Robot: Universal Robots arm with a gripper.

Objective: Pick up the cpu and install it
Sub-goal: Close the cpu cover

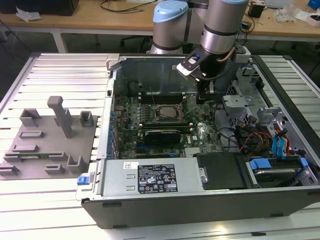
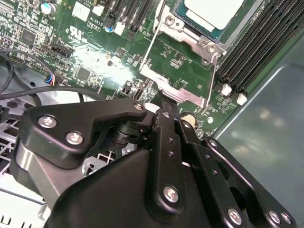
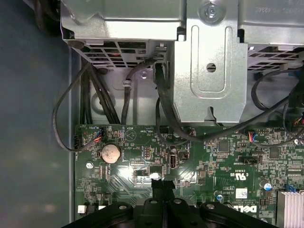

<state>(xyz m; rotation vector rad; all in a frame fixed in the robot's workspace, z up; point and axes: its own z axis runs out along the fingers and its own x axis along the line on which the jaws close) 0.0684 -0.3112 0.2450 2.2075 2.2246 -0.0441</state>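
1 long silver box [image 1: 150, 176] with a label lies along the near side of 1 open PC case [image 1: 200, 212]. The case sits on the slatted counter [image 1: 65, 65].
1 grey moulded tray [image 1: 50, 140] is on the counter at the exterior view's left, well apart from the case's board.
1 green motherboard [image 1: 150, 127] lies inside the case, with 1 socket frame [image 1: 164, 113] near its middle.
1 cpu [image 2: 213, 12] sits flat inside that socket frame, with the metal rim around it. It is a small thin square with a pale silvery-white top and a thin darker edge showing below the lid. Black memory slots [image 2: 256, 42] run just beside it.
1 pincer [image 1: 202, 99] has its fingers pressed together with nothing between them. It's over the board, on the exterior view's right of the socket. In the second wrist view its tip [image 2: 163, 99] is near the frame's corner. Can't tell if it touches the board.
1 coin cell [image 3: 110, 153] is near the tip [image 3: 161, 182] in the first wrist view.
1 arm [image 1: 222, 25] rises behind.
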